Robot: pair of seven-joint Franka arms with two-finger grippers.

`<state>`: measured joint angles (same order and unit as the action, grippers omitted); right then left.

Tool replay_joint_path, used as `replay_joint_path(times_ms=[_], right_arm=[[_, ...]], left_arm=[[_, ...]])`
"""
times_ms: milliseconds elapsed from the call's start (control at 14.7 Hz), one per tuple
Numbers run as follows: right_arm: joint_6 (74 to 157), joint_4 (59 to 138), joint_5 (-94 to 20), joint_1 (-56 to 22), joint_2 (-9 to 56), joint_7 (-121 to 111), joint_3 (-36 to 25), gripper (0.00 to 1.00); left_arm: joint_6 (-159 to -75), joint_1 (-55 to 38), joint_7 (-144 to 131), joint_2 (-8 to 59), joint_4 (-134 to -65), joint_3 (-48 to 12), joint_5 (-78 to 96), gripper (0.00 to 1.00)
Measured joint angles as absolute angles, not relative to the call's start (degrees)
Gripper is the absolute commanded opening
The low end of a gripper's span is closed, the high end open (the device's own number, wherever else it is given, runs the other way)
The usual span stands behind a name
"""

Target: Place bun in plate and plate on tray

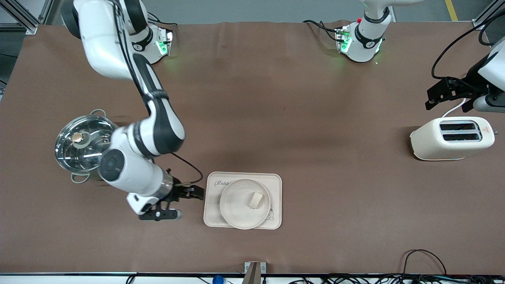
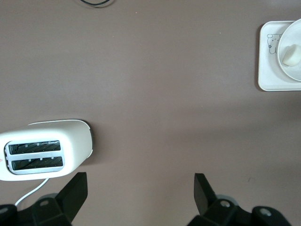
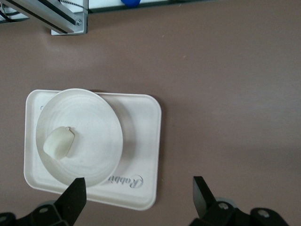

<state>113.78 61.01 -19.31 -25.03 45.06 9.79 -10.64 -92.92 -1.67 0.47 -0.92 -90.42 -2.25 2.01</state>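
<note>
Tray [image 1: 211, 219]: nearest the front camera of the task's things; flat on the table, long axis running between the two arms' ends of the table, "Rabbit" lettering at the corner toward the right arm.
Plate [image 1: 232, 215]: rests on the tray, its rim reaching the tray's camera-side edge and seeming to overhang it slightly.
Bun [image 1: 255, 200]: lies in the plate, off centre toward the left arm's end; its long axis slants, one end farther from the camera and toward the left arm's end, the other nearer the plate's middle.
Right gripper [image 1: 188, 203]: raised well above the table, off the tray's edge at the right arm's end, fingers spread wide and holding nothing, apart from both plate and tray.
Left gripper [image 2: 141, 193]: over bare table next to the toaster [image 1: 453, 138], fingers wide, empty; this arm waits.
Pot [image 1: 83, 144]: lidded, well apart toward the right arm's end.
Task state: by my reading, both placements look done.
Risk: a pull-away that swings toward the tray could clip its edge and shift it; the overhanging plate could then slide or tip, and the bun roll off centre.
</note>
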Motion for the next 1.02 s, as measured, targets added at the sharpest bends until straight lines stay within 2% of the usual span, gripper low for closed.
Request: replay_joint_path(times_ms=[340, 611, 1019], right_arm=[[100.8, 61.2, -8.4, -24.5, 36.8, 9.8, -11.2, 1.00], [95.2, 62.2, -7.0, -21.2, 31.2, 5.1, -11.6, 1.00], [90.0, 77.7, -5.6, -14.3, 10.5, 1.0, -11.6, 1.00]], left_arm=[[-92.9, -1.7, 0.5, -0.9, -90.4, -2.2, 2.0, 1.00], [-92.9, -1.7, 0.5, -0.9, -90.4, -2.2, 2.0, 1.00], [-92.9, -1.7, 0.5, -0.9, -90.3, -2.2, 2.0, 1.00]])
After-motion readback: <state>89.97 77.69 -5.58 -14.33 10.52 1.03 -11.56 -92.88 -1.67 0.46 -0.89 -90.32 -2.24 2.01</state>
